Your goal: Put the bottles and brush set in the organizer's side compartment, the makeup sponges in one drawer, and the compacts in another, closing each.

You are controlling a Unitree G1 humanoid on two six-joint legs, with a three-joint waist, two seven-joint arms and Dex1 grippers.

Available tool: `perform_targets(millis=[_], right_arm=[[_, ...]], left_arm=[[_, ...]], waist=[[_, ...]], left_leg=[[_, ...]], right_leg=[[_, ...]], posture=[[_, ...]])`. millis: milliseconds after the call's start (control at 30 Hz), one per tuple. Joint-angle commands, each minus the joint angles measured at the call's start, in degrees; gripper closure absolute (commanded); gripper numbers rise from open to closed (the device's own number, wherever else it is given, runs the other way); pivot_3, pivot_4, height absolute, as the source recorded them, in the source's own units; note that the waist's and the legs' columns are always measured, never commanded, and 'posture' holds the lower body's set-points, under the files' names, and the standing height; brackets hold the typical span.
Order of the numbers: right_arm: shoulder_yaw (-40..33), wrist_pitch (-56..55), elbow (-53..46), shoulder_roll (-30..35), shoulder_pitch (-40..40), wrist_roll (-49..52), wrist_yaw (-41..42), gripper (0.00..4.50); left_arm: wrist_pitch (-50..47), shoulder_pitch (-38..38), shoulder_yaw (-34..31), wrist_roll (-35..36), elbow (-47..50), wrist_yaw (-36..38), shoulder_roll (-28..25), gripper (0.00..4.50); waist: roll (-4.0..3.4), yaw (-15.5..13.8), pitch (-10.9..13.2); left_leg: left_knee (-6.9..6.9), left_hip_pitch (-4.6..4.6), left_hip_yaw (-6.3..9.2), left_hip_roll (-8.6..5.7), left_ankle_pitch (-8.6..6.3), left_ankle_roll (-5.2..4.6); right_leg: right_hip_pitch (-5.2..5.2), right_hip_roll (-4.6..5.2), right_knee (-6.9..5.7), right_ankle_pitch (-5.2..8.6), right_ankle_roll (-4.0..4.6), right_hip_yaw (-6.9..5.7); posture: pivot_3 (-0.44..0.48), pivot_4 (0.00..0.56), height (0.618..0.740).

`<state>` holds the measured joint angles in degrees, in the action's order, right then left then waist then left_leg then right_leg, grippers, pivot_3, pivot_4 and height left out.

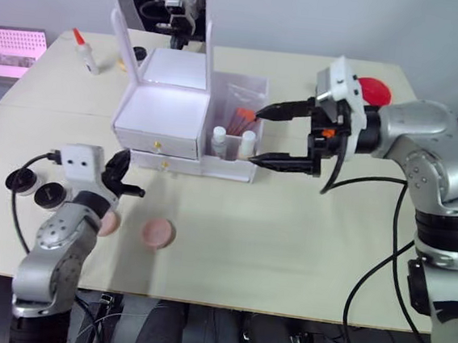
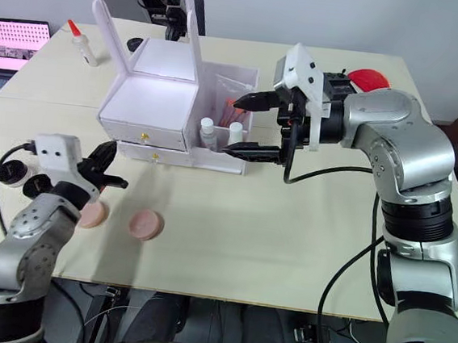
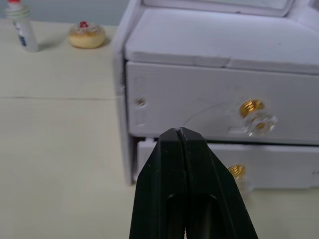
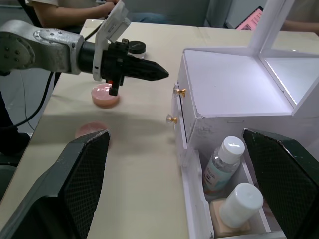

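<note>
The white organizer [image 1: 164, 108] with a mirror stands mid-table. Two white-capped bottles [image 1: 218, 140] and the red-handled brush set [image 1: 241, 117] stand in its side compartment [image 1: 237, 171]. Both gold-knobbed drawers [image 3: 251, 110] look pushed in; I cannot tell whether fully. Two pink round makeup sponges [image 1: 158, 234] lie in front, one half under my left arm. Two black compacts [image 1: 23, 181] lie at the left. My left gripper [image 1: 139, 191] is shut and empty, pointing at the lower drawer's left end. My right gripper [image 1: 260, 139] hangs open beside the side compartment, holding nothing.
A glue bottle [image 1: 84, 50] and a small doughnut-shaped thing [image 3: 86, 34] sit at the back left. A red round object [image 1: 373, 90] lies back right. A pink laptop screen [image 1: 12, 52] stands off the left edge. A person [image 4: 65, 12] sits left of the table.
</note>
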<state>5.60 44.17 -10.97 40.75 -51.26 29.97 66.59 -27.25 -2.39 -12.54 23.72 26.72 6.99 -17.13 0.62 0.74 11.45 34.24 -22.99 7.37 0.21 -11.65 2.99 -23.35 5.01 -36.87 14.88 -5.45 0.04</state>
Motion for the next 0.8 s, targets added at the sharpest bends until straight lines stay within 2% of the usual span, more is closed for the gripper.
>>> perform_targets(millis=[33, 100, 200, 367, 800], right_arm=[[-0.9, -0.1, -2.3, 0.4, -0.1, 0.4, -1.2, 0.01], [-0.8, -0.3, -2.7, 0.8, 0.3, 0.2, -1.6, 0.01], [-0.9, 0.0, -3.0, 1.0, 0.5, 0.3, -2.5, 0.0], [-0.7, 0.0, -2.8, 1.3, 0.7, 0.2, -2.9, 0.0], [0.2, -0.5, -2.4, 0.0, 0.3, 0.0, -4.4, 0.0]], left_arm=[[3.1, -1.0, 1.7, -2.9, 0.2, -0.5, 1.3, 4.5], [4.0, -0.9, 2.8, -3.9, 0.0, -0.3, 2.1, 4.5], [5.8, 0.3, 2.3, -3.8, 1.0, -0.9, 4.3, 3.67], [7.0, 1.2, 2.8, -5.2, 1.5, 0.1, 4.1, 1.15], [6.6, -0.8, 7.0, -6.0, 0.6, 1.0, 7.0, 1.15]], waist=[[0.0, 0.0, 0.0], [0.0, 0.0, 0.0], [0.0, 0.0, 0.0], [0.0, -0.1, 0.0], [0.0, -0.1, 0.0]], left_leg=[[0.0, 0.0, 0.0, 0.0, 0.0, 0.0], [0.0, -0.01, 0.0, 0.0, 0.0, 0.0], [0.0, -0.04, 0.0, 0.0, 0.0, 0.0], [0.01, -0.06, 0.0, 0.0, 0.0, 0.0], [0.11, -0.22, 0.0, 0.0, 0.0, 0.0]], right_leg=[[-0.01, 0.0, 0.0, 0.0, -0.01, 0.0], [-0.01, 0.0, 0.0, 0.0, -0.01, 0.0], [-0.03, 0.0, 0.0, -0.01, -0.01, 0.0], [-0.05, 0.0, 0.01, 0.0, 0.0, 0.0], [-0.06, 0.0, 0.18, -0.1, -0.14, -0.01]], posture=[[0.0, 0.15, 0.74], [0.0, 0.15, 0.74], [0.0, 0.15, 0.74], [0.0, 0.15, 0.74], [0.0, 0.15, 0.74]])
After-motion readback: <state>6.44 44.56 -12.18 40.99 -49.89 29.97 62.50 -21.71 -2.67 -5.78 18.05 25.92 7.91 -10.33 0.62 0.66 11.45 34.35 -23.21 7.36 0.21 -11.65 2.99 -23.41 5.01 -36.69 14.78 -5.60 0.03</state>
